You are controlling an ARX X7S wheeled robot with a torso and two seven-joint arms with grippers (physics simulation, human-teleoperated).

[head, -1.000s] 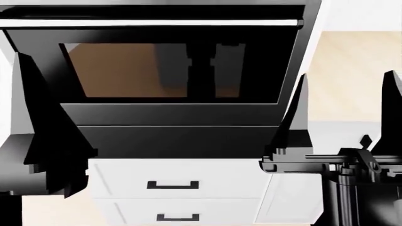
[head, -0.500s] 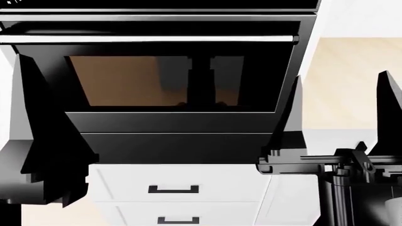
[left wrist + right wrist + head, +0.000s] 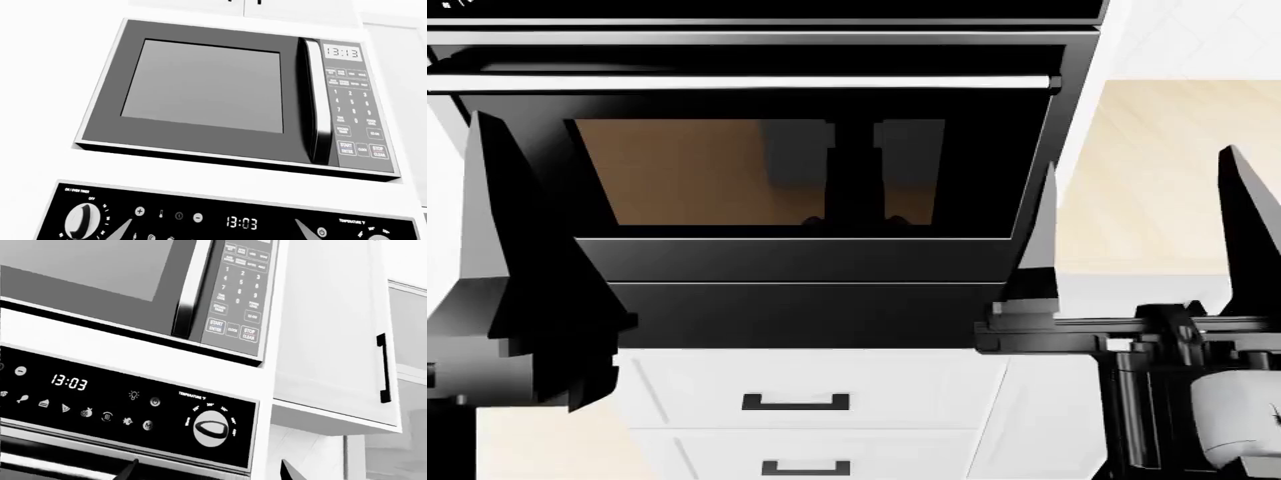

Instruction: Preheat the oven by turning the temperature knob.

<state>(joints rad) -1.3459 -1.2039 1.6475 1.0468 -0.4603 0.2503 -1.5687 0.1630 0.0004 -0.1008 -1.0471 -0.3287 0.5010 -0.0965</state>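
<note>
oven [image 3: 814, 250] top: cut off, head view
timer knob [image 3: 82, 222]: lower edge cropped
keypad [image 3: 239, 290] labels: too small to read

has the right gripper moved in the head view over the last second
Yes, slightly. Against the oven door's right edge, the right gripper has its fingertips a little further left in the frame.

Microwave [image 3: 227, 97] sits in white wall, clock shows 13:13. Gray door, long silver handle [image 3: 319, 102], buttons [image 3: 240, 295] beside it. White cupboard [image 3: 333, 330] with black handle next to it. Two white drawers [image 3: 807, 405] low down, black handles. Pale wood floor [image 3: 1161, 180].
</note>
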